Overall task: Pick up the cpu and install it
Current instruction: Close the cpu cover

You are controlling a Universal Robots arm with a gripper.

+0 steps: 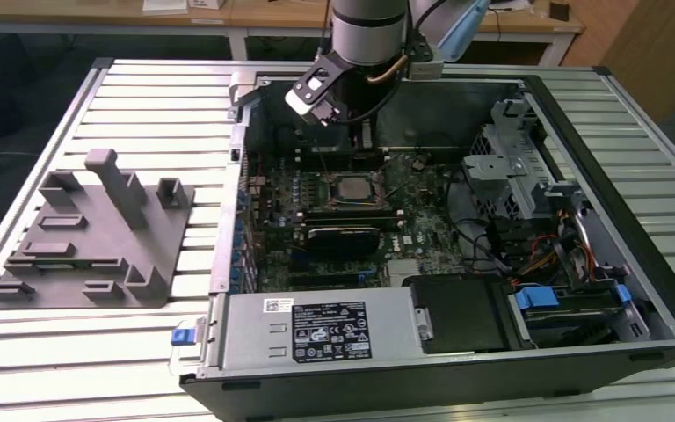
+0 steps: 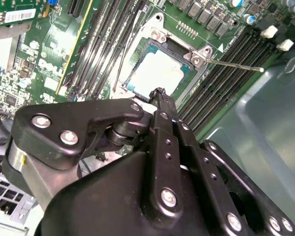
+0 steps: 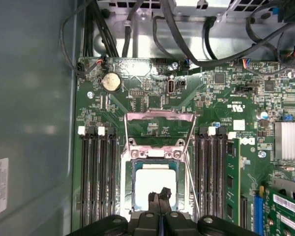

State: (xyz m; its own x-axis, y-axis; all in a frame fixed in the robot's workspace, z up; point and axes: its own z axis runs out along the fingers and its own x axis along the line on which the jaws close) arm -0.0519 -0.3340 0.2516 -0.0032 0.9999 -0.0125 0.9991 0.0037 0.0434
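Note:
The cpu (image 1: 348,186), a flat square chip with a shiny silver top, lies in the open socket on the green motherboard (image 1: 420,229) inside the computer case. It also shows in both wrist views, as the cpu (image 3: 155,181) and the cpu (image 2: 156,73). The socket's metal load plate (image 3: 160,123) is flipped back and its thin lever (image 2: 236,65) sticks out sideways. My gripper (image 3: 160,196) hangs a little above the cpu's edge, its black fingertips (image 2: 160,94) pressed together with nothing between them. In the exterior view the gripper (image 1: 323,110) is over the far end of the case.
Memory slots (image 3: 96,172) flank the socket on both sides. A grey box with a white label (image 1: 314,330) closes the case's near end. A drive cage (image 1: 513,167) and cables (image 1: 490,237) fill the exterior view's right. A grey holder block (image 1: 91,237) stands outside on the slatted table.

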